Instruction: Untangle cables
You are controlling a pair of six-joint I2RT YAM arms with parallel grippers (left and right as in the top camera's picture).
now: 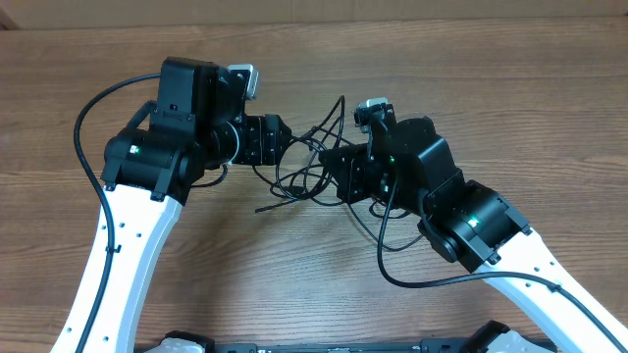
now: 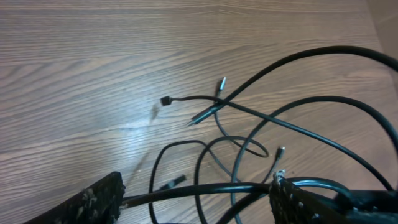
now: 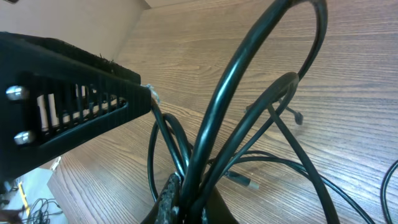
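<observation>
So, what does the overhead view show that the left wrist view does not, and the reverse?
Only overhead: the left arm and the right arm, facing each other across the tangle. Only left wrist: the plug ends up close, a small black blocky end and a silvery metal tip, and the left jaws standing apart with a strand running across between them. Both: the black cables and the wooden table.

Soft, even light, faint shadows. Pale glare on the desk [image 2: 134, 124] ahead of the left pincer [image 2: 196, 196]; cables [image 3: 229, 78] nearest the right pincer [image 3: 158, 140] blur.
</observation>
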